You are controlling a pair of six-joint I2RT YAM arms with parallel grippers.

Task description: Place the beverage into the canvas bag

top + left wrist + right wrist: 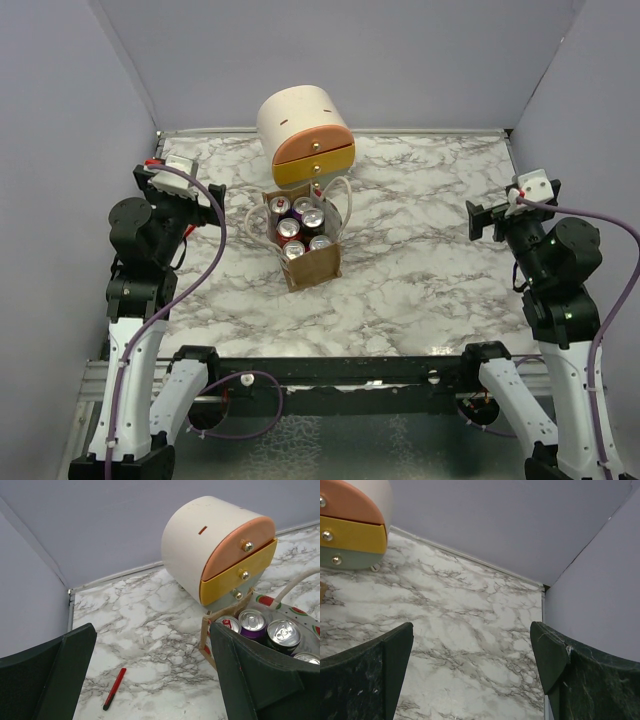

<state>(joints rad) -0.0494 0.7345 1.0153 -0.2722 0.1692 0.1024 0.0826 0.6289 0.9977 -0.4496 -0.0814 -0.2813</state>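
The beverage cans [289, 228] stand upright, packed inside the canvas bag [313, 268] at the middle of the table [420, 280], just in front of the drawer box [305, 135]; no can shows outside it. A can likely handles as stiff, smooth and slippery, best pinched across its round body, while the bag is soft and its 2 handles floppy. The left gripper [212, 197] and right gripper [478, 218] hang wide open at the table's sides, holding and touching nothing.

Overhead view looks down; both low wrist views share the drawer box [200, 555].
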